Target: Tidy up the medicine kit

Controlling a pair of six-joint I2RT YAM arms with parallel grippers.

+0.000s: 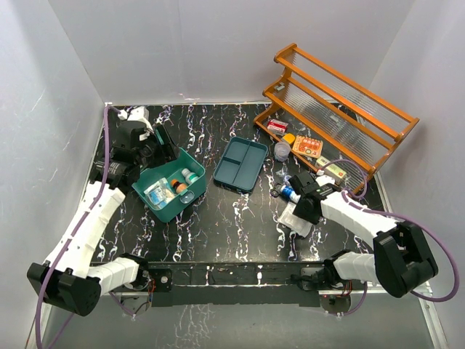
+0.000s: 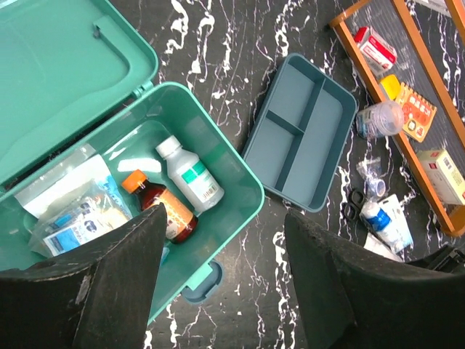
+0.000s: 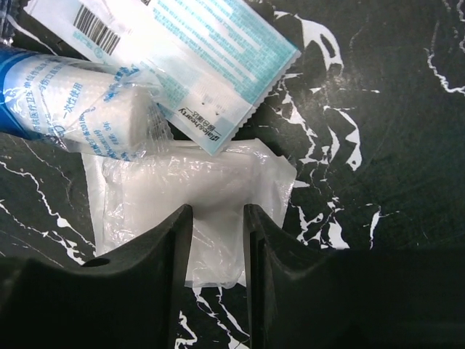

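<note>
Two arms working at the black marbled table [image 1: 232, 233], mid-way through the packing step. The medicine kit [image 1: 190, 206] is sitting on the left half of the table with its lid thrown back, just left of the empty blue divided tray [image 1: 242, 163] and well apart from the orange rack [image 1: 341, 102] at the far right. It is already holding a white bottle [image 2: 190, 174], an amber bottle [image 2: 163, 211] and some pouches [image 2: 73, 211].

The left gripper [image 2: 225, 291] is hovering above the kit's far edge with its jaws standing wide and nothing between them.

The right gripper [image 3: 218, 247] is down at the loose pile on the right side, and its jaws are standing only a narrow gap apart. They are straddling the near edge of a clear-wrapped gauze packet [image 3: 182, 182]. I cannot tell whether the film is actually pinched or only lying between the fingers. A blue-printed bandage roll [image 3: 94, 109] and a flat sachet [image 3: 189, 51] are lying just beyond the packet, touching or overlapping it.

The step in hand appears to be picking up the gauze packet. The next move is calling for a firm pinch on the slippery wrap and a lift that leaves the roll and the sachet behind. The packet then has to be carried leftward over the tray and into the open kit.
</note>
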